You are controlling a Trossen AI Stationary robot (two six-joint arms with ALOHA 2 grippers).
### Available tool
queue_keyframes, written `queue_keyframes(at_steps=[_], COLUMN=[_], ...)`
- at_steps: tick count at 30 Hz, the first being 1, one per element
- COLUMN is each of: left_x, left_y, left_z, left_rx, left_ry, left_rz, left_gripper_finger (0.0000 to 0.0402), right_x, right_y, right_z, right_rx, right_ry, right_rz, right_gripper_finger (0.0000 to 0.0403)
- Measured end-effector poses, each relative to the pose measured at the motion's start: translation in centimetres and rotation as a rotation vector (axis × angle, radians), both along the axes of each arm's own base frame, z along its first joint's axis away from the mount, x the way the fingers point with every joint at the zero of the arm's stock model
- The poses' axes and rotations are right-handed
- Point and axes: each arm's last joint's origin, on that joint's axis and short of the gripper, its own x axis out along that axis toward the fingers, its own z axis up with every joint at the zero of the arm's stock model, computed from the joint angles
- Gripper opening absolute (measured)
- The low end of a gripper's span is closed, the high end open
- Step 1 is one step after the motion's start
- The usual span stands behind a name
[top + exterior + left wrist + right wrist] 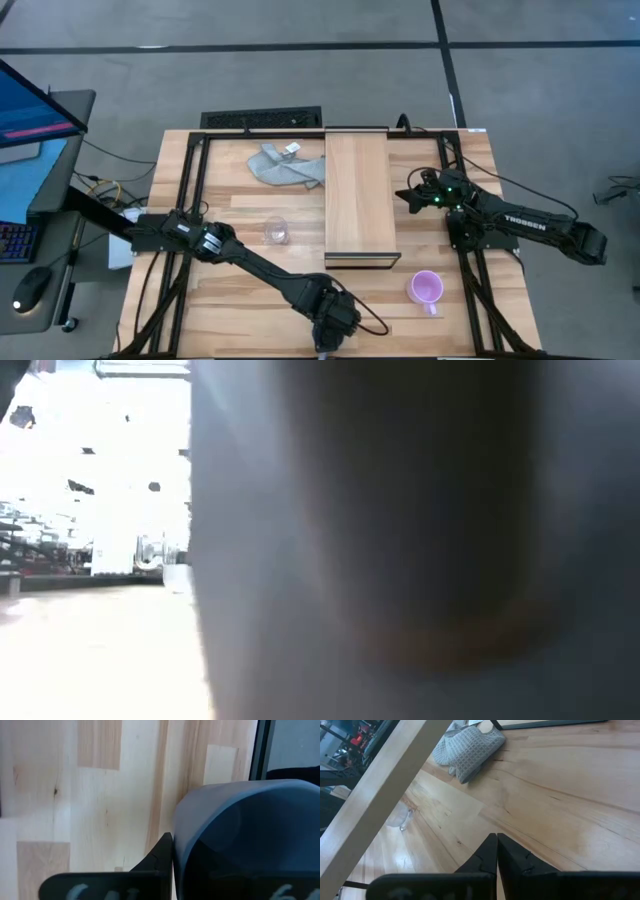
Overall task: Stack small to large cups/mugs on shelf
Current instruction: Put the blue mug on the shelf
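On the slatted light-wood bench [250, 290] we see our left fingers [160, 857] clamped on the blue-grey mug [245, 840] at bottom centre. Our right fingers [496, 851] rest together right of the long light-wood shelf [360, 195]. The pink-purple mug [426, 288] sits lower right, the clear glass cup [275, 231] centre-left.

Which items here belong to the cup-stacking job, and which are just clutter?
Job items:
- blue-grey mug, at the left gripper
- pink mug
- clear glass cup
- shelf

Lying about:
- grey cloth
- keyboard beyond the table's far edge

The right gripper is shut and holds nothing.
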Motion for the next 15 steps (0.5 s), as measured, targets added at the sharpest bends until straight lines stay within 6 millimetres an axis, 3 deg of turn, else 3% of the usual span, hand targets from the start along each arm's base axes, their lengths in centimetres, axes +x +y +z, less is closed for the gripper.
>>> queue_keyframes(at_steps=[15], left_x=[0.85], left_y=[0.53], left_z=[-0.74], left_rx=[-0.034], left_ry=[-0.001], left_rz=[-0.005], left_gripper_finger=[0.0009], right_x=[0.01], right_y=[0.01], right_z=[0.02], right_rx=[0.001], right_ry=[-0.002], right_rz=[0.005], right_gripper_finger=[0.0033])
